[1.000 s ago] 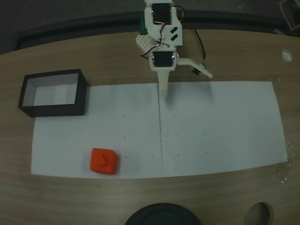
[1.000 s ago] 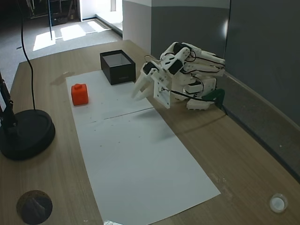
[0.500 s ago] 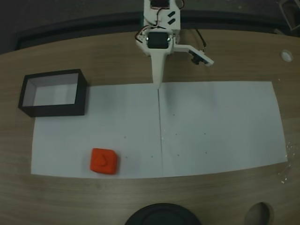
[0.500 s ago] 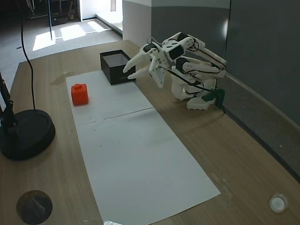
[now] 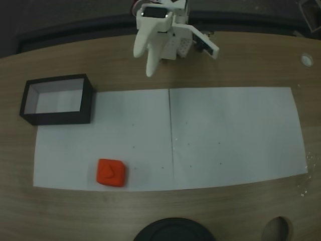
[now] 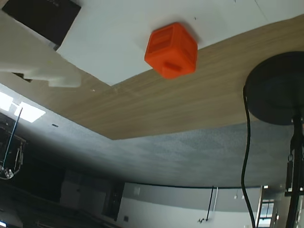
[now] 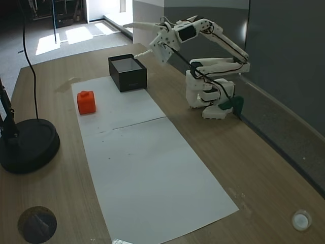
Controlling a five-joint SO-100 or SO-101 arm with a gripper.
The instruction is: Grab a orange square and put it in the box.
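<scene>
The orange square (image 5: 111, 172) lies on the white paper near its front left corner; in another fixed view the orange square (image 7: 87, 102) stands alone, far from the arm. The black box (image 5: 56, 99) with a pale inside sits at the paper's back left corner, and also appears as the box (image 7: 127, 72). My white gripper (image 5: 143, 64) is raised high over the back of the table, open and holding nothing; from the side the gripper (image 7: 137, 39) hangs above and just behind the box. In the wrist view the orange square (image 6: 171, 50) is far off, beyond one white finger (image 6: 42, 71).
A sheet of white paper (image 5: 230, 135) covers the middle of the wooden table. A black round lamp base (image 7: 28, 145) with a cable stands at the front edge. A small white cap (image 5: 307, 59) lies at the back right, and a round hole (image 5: 277, 230) at the front right.
The arm has lifted off the paper's back edge and swung left toward the box side. The gripper's fingers have spread. Block and box have not moved.
</scene>
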